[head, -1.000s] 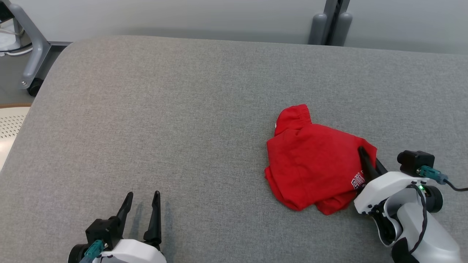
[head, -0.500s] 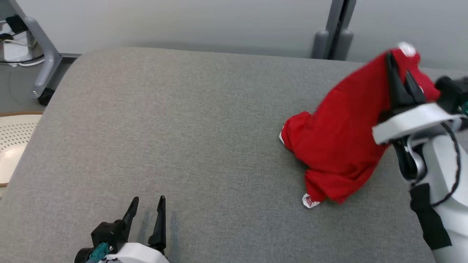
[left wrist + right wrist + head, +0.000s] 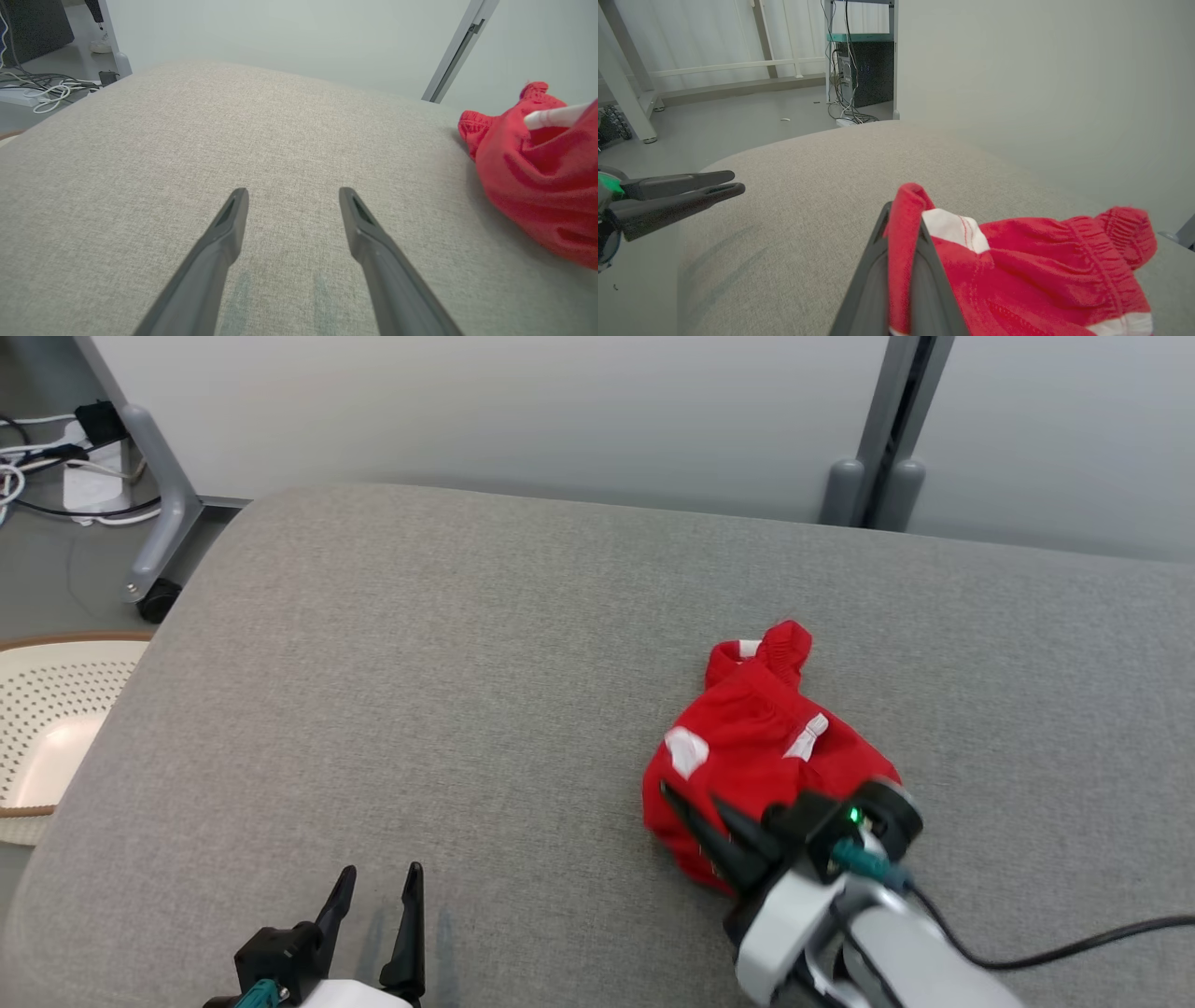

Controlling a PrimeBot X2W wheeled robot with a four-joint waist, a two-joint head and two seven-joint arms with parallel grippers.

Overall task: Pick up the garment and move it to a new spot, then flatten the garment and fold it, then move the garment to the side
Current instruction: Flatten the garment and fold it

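The red garment (image 3: 761, 747) lies bunched in a heap on the right half of the grey padded worktop (image 3: 420, 663), white patches showing among its folds. The right gripper (image 3: 691, 795) is clamped on a raised fold at the heap's near-left edge, its dark fingers pinching the cloth between them. The left gripper (image 3: 381, 870) hovers low over bare worktop well to the left of the garment, fingers spread apart and holding nothing. Off the worktop's left edge sits a cream perforated tray (image 3: 47, 719).
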